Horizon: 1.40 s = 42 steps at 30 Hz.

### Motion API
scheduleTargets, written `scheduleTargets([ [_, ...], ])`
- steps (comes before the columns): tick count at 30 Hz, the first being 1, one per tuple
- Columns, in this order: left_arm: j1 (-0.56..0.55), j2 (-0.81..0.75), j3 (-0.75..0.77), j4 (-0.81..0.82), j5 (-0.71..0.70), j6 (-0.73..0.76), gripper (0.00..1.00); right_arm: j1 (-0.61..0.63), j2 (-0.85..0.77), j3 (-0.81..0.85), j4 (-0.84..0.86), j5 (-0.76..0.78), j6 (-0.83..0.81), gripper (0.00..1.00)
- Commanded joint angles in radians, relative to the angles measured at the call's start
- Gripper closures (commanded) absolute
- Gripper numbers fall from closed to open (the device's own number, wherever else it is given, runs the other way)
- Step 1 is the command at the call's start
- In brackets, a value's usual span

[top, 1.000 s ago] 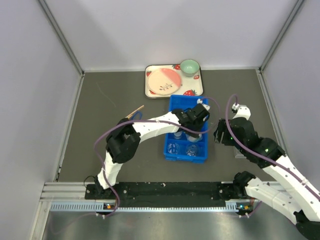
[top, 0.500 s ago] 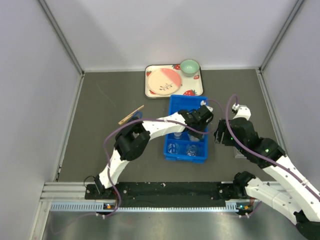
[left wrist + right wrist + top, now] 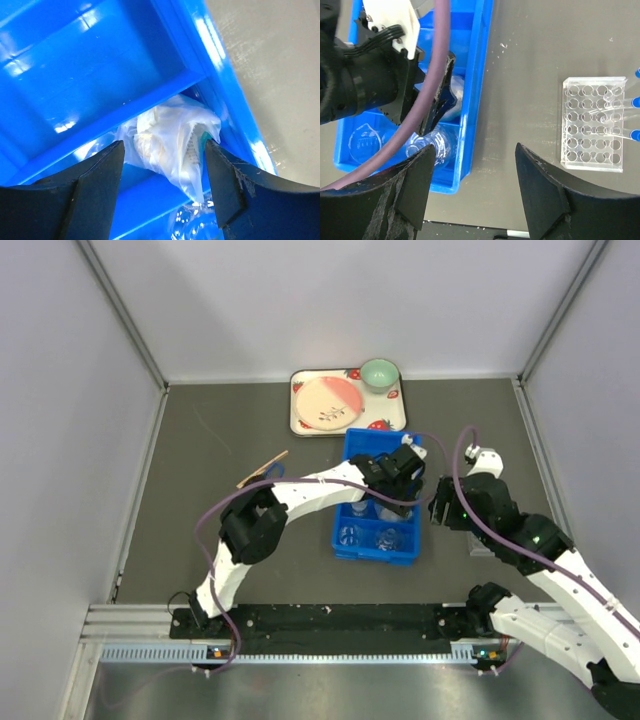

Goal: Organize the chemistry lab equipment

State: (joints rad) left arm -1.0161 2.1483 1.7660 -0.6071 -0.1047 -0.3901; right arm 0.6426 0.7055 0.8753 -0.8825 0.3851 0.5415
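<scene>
My left gripper [image 3: 164,146] is open low inside the blue bin [image 3: 60,75], its fingers either side of a clear plastic bag [image 3: 167,137] of white material that lies in a compartment by the bin's right wall. In the top view the left gripper [image 3: 403,472] is over the bin's [image 3: 361,445] far right part. Small glass beakers [image 3: 349,535] sit in the near compartments, and a clear flask [image 3: 434,145] lies on its side there. The right gripper [image 3: 474,150] hangs open over bare table beside the bin. A clear tube rack [image 3: 592,125] holds blue-capped tubes [image 3: 625,117]. A wooden stick [image 3: 262,469] lies at left.
The strawberry-print tray [image 3: 300,420] with a pink plate [image 3: 329,401] and a green bowl [image 3: 379,373] stands just behind the bin. Grey walls close the table on three sides. The left arm's purple cable [image 3: 427,90] crosses over the bin.
The left gripper has moved a little right and farther back over the bin, and its jaws have opened. The bin has shifted slightly right. The right arm has stayed put.
</scene>
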Motion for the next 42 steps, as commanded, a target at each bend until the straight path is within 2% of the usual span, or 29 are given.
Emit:
scheduleTargets([
  [1, -0.003, -0.136, 0.062, -0.02, -0.047, 0.034, 0.3, -0.008, 0.002, 0.074, 0.004, 0.017, -0.009, 0.34],
  [8, 0.019, -0.24, 0.138, -0.144, -0.11, 0.063, 0.31, -0.008, 0.022, 0.116, 0.004, 0.032, -0.012, 0.34],
  [13, 0.124, -0.338, 0.121, -0.235, -0.127, 0.048, 0.32, -0.009, 0.046, 0.136, 0.02, 0.032, -0.014, 0.34],
  [19, 0.301, -0.505, -0.078, -0.224, -0.081, 0.048, 0.32, -0.008, 0.104, 0.154, 0.076, 0.0, -0.02, 0.34],
  [24, 0.416, -0.576, -0.23, -0.207, -0.062, 0.062, 0.32, -0.008, 0.137, 0.13, 0.134, -0.041, -0.005, 0.34],
  [27, 0.503, -0.588, -0.301, -0.209, -0.037, 0.059, 0.32, -0.009, 0.15, 0.114, 0.157, -0.068, 0.006, 0.34],
  [32, 0.606, -0.61, -0.466, -0.108, 0.013, 0.059, 0.32, -0.008, 0.161, 0.08, 0.181, -0.077, 0.005, 0.34],
  [36, 0.695, -0.579, -0.516, -0.095, 0.083, 0.051, 0.34, -0.006, 0.163, 0.067, 0.189, -0.083, 0.005, 0.34],
  [42, 0.741, -0.553, -0.547, -0.066, 0.097, 0.062, 0.35, -0.008, 0.166, 0.054, 0.198, -0.086, 0.0, 0.34],
])
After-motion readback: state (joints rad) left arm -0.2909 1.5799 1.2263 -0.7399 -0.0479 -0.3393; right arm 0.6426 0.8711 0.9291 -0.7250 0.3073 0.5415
